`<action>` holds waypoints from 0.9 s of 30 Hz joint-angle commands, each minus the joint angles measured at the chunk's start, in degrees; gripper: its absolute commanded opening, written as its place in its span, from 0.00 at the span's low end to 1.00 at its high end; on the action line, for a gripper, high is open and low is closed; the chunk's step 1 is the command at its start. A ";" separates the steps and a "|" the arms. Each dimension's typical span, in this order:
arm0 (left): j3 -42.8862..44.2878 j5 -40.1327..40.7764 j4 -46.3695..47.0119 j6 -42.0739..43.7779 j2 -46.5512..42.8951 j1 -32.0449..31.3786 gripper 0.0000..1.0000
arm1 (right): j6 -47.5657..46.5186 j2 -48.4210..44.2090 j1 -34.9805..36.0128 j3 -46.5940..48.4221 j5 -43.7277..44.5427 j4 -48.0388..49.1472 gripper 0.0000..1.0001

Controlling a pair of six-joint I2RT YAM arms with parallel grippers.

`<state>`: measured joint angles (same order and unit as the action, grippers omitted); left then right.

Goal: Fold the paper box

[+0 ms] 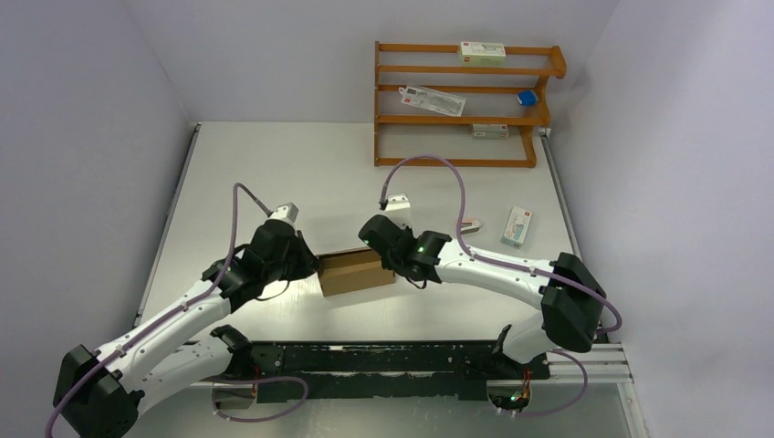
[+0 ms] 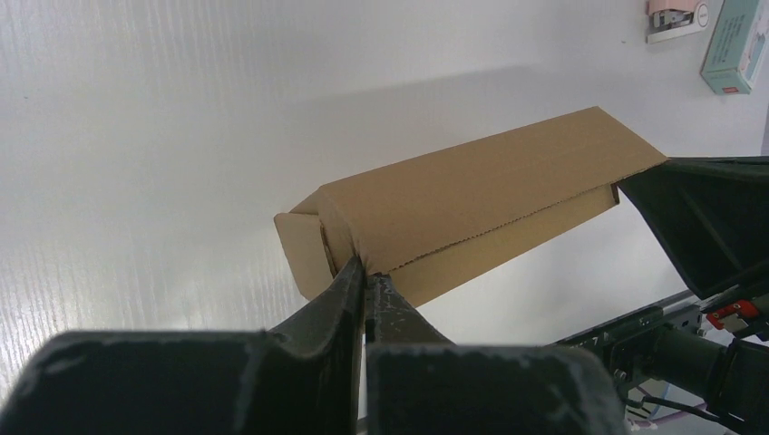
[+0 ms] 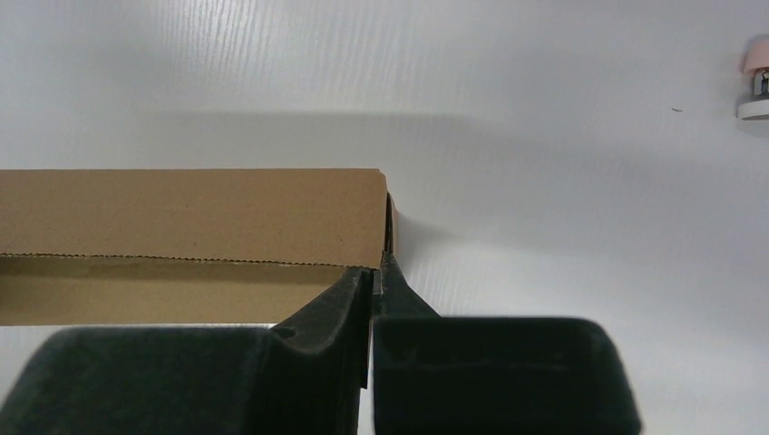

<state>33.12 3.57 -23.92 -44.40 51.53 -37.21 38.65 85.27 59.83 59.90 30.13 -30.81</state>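
Starting at the left gripper (image 2: 365, 272): its jaws are pressed narrow, tips together, and we judge them pinched on the lower edge of the paper box (image 2: 481, 199) right at its left end; across from it, the right gripper (image 3: 374, 267) is likewise closed tight, tips at the bottom corner of the box's right end, seemingly nipping thin cardboard there; so the box lies between the two tools, over the middle of the table (image 1: 274, 164), and from its shadow in the wrist views we reckon it is raised a little off the surface; its long axis runs left to right, straight from one gripper to the other; neither arm is nearer, each owns one end; outward from the left tips, a small end flap (image 2: 295, 245) stands open, just beside those fingers; at the right end we can't tell whether the flap is tucked, only a dark gap shows; our read: the coming move turns on that left end, since the open flap sits on the left arm's side.
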 commanded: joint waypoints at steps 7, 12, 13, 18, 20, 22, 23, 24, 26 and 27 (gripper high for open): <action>0.86 3.96 -12.16 -0.58 -8.04 -1.13 0.24 | -0.76 -3.27 0.84 -3.02 -4.09 2.53 0.20; 4.62 3.74 -14.93 0.73 -10.23 -1.14 0.34 | -1.66 -7.12 0.86 -3.40 -4.90 3.05 0.35; 5.12 3.48 -15.48 0.94 -10.53 -1.11 0.36 | -1.72 -7.79 0.82 -3.43 -5.01 3.03 0.38; 8.18 3.39 -18.61 1.92 -12.25 -1.11 0.45 | -1.56 -10.78 0.81 -3.96 -6.38 3.01 0.54; 9.94 4.62 -19.73 2.07 -12.50 -1.11 0.53 | -0.68 -12.28 0.82 -4.81 -6.59 3.48 0.62; 11.38 6.00 -19.95 2.10 -11.95 -1.11 0.62 | 0.04 -14.30 0.78 -5.92 -6.83 4.43 0.67; 12.02 6.65 -19.56 2.30 -11.45 -1.11 0.65 | 0.54 -15.18 0.81 -6.71 -7.12 4.98 0.68; 12.64 7.09 -18.93 2.83 -10.69 -1.11 0.68 | 0.82 -16.35 0.78 -7.77 -7.69 5.88 0.68; 14.66 8.83 -18.20 4.02 -8.35 -1.04 0.71 | 0.88 -19.14 0.76 -11.14 -9.96 8.82 0.70; 15.70 9.51 -17.80 4.94 -6.93 -1.02 0.71 | 1.28 -20.63 0.79 -12.97 -11.16 10.29 0.71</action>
<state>44.58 9.17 -42.13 -42.46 41.12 -38.09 38.24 69.28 60.49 51.83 22.26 -25.52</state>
